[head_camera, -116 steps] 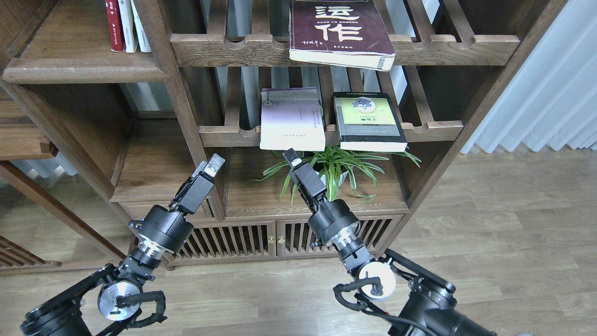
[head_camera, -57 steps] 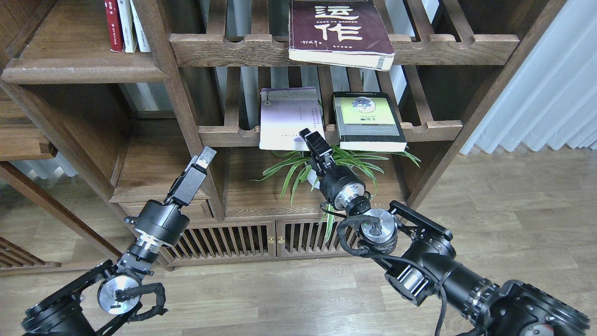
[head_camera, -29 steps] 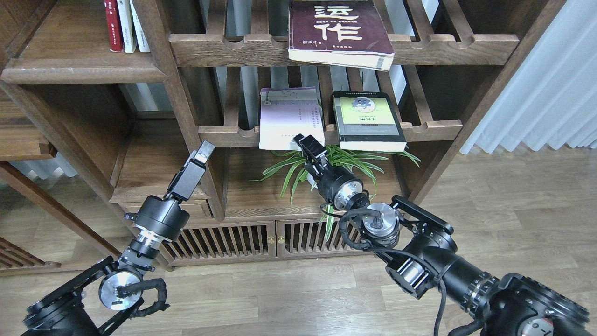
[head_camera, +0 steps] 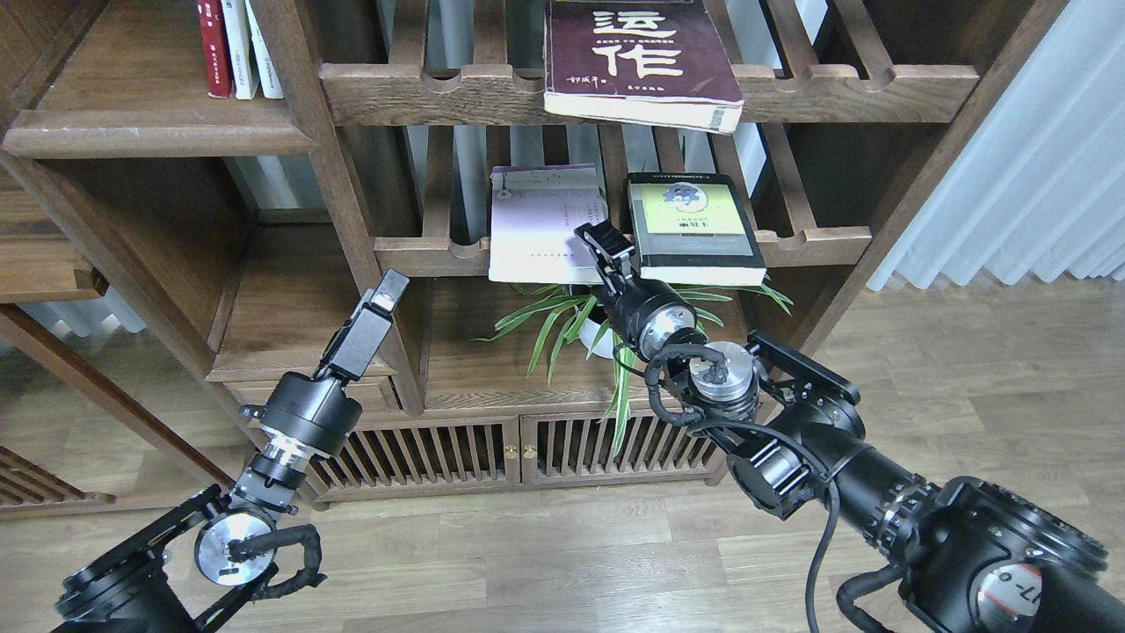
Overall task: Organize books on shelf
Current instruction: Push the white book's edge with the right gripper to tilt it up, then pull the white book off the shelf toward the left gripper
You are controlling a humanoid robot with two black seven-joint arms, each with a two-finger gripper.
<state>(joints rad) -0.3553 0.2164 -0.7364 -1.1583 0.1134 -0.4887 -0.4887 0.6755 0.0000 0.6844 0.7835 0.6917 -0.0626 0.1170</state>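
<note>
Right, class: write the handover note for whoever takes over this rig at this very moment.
Right pincer: at the front right corner of the lavender paperback; grip state cannot be told.
Left pincer: low by the bookcase post, holding nothing; open or shut unclear.
Books: lavender paperback and black-bordered yellow-green book lie flat on the lower slatted rack; maroon book lies flat on the upper rack, overhanging its front.
Solid plank shelf, upper left: carries only slim upright volumes.
Done: nothing moved onto it yet.
Left: all three books.
</note>
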